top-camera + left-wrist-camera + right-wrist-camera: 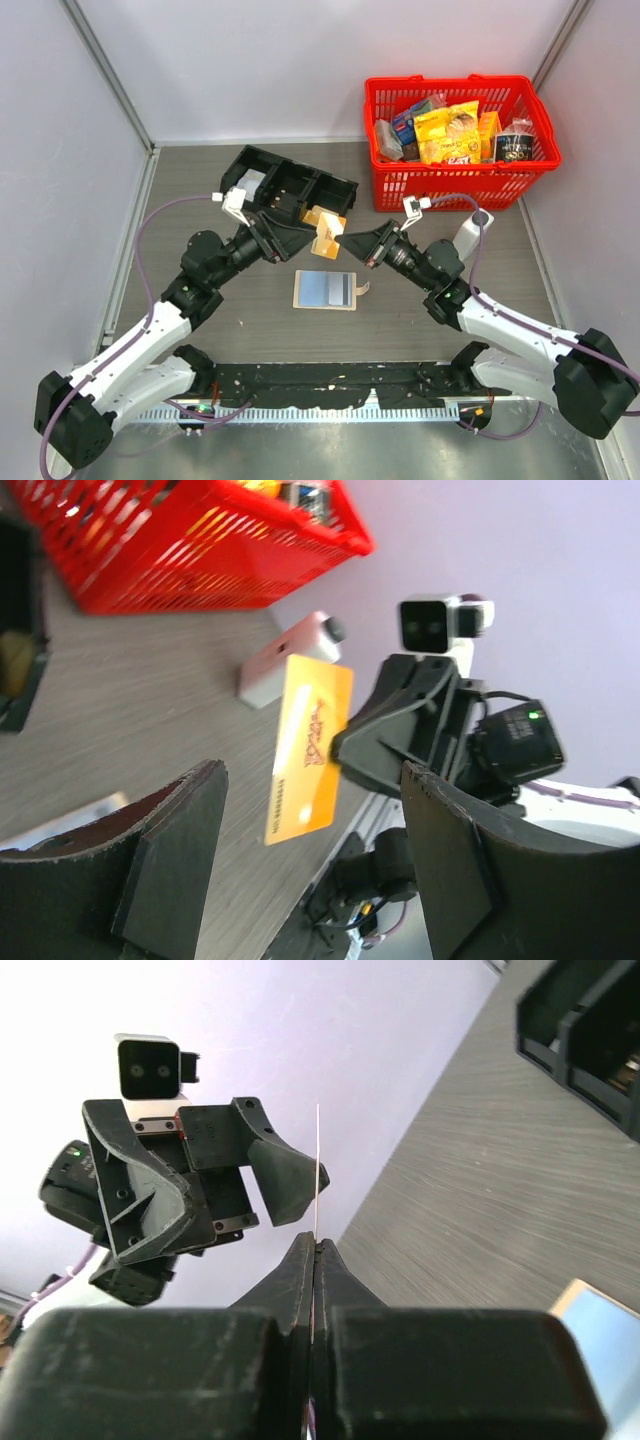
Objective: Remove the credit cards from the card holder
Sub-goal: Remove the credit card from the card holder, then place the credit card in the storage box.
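Overhead, the right gripper (346,243) is pinching a yellow card (328,238) in mid-air, its jaws closed flat on the card's right edge. The left gripper (314,228) is standing wide open just beside it. The left wrist view is showing the card's printed yellow face (308,750); the right wrist view is giving only its thin edge (318,1160). The wallet (325,290) is lying open on the table (200,200), at 6 o'clock of the card, blue faces up.

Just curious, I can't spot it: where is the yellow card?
In the top view, the yellow card hangs mid-table, pinched by the right pincer, beside the open left pincer, beyond the card holder.
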